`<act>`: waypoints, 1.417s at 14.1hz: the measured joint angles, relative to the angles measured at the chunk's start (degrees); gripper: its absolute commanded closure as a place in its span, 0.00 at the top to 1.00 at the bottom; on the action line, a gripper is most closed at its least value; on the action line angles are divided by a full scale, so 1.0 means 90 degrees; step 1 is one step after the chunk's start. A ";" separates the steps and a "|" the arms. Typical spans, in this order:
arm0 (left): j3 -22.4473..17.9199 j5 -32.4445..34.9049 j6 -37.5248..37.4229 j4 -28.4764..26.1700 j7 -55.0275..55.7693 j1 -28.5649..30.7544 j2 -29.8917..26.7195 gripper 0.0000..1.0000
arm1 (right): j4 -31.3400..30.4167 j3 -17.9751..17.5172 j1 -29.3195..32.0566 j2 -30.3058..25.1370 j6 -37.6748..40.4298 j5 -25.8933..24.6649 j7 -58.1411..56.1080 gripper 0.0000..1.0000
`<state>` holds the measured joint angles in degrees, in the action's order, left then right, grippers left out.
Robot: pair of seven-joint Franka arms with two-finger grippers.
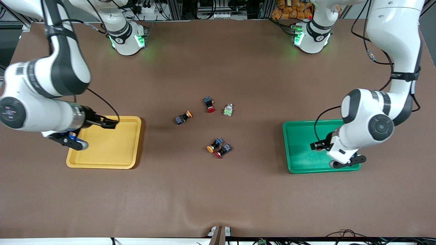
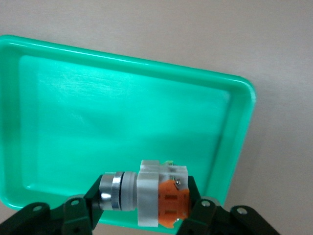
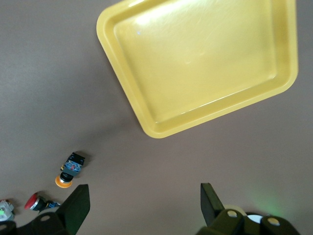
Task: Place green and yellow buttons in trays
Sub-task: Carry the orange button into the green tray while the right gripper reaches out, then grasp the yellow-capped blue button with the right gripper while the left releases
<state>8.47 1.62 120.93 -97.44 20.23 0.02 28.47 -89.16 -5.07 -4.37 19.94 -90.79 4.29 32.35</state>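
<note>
My left gripper (image 1: 316, 145) hangs over the green tray (image 1: 299, 149). In the left wrist view it (image 2: 145, 199) is shut on a whitish-grey button with an orange mark (image 2: 157, 192) above that tray (image 2: 98, 117). My right gripper (image 1: 110, 122) is open and empty over the yellow tray (image 1: 109, 149), above the rim farther from the camera. It also shows in the right wrist view (image 3: 144, 196), with the tray (image 3: 205, 63). Mid-table lie a yellow-capped black button (image 1: 183, 117) (image 3: 71, 170), a second yellow-capped one (image 1: 214, 144) and a whitish-grey green-marked button (image 1: 228, 110).
Two red-capped black switches lie among the buttons, one (image 1: 209, 104) next to the whitish-grey button, one (image 1: 222, 150) touching the nearer yellow-capped button. Both trays hold nothing. The brown table mat has thin cables looping over its near edge (image 1: 204, 217).
</note>
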 measured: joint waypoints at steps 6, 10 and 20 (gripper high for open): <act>-0.0002 0.0313 0.1253 -0.0653 -0.0255 0.0390 0.0335 0.00 | -0.0340 -0.0045 -0.0865 0.0022 -0.0572 0.0051 0.1821 1.00; 0.0005 0.0499 0.1575 -0.0689 -0.0257 0.0395 0.0607 0.00 | -0.0672 -0.0055 -0.1468 0.0025 -0.1011 0.0051 0.2565 1.00; 0.0073 0.0687 0.1691 -0.0577 -0.0257 0.0508 0.0644 1.00 | -0.2259 -0.0061 -0.2280 0.0251 -0.3520 0.0379 0.3948 1.00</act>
<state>9.13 7.80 136.15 -102.63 17.91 4.60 34.26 -109.49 -5.61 -24.89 22.20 -122.47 7.70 67.88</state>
